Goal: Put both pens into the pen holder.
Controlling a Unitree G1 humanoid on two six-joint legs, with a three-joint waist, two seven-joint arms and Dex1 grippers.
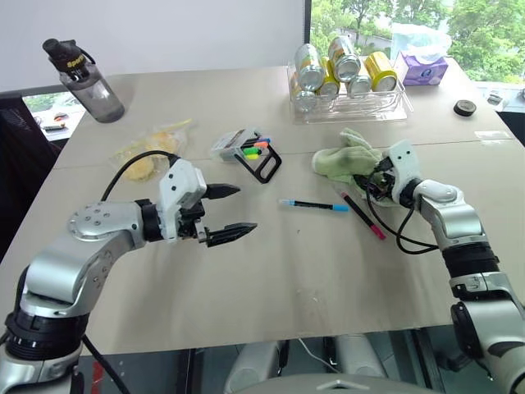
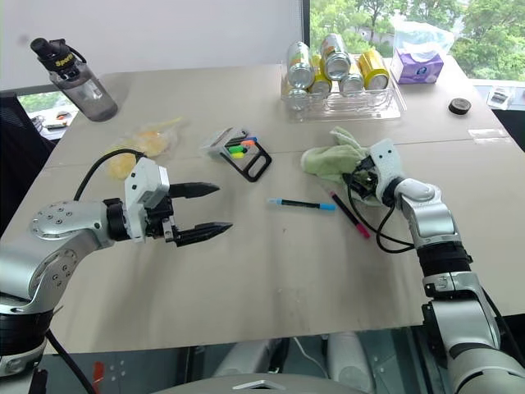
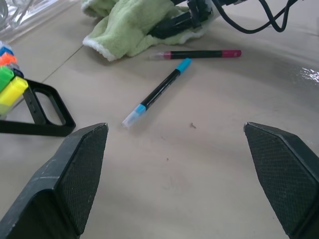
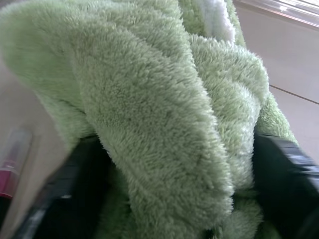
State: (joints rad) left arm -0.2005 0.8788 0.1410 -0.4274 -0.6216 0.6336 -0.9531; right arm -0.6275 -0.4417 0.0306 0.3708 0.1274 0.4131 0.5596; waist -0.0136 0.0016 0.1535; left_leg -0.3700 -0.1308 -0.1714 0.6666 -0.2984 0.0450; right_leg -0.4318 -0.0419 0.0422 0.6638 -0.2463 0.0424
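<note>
Bench (image 1: 271, 279) scene, nothing done yet. Left claw (image 1: 227, 213) hovers nearest, jaws wide, empty. Beyond lie both pens, blue-tipped (image 1: 313, 204) and pink-ended (image 1: 361, 214), loose. Right claw (image 1: 373, 182) presses its jaws around a green cloth (image 1: 344, 160). Farther off, the pen holder (image 1: 256, 156) awaits.

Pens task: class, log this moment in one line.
pens: on table | holder: coloured markers | left gripper: open, empty | right gripper: around green towel
</note>
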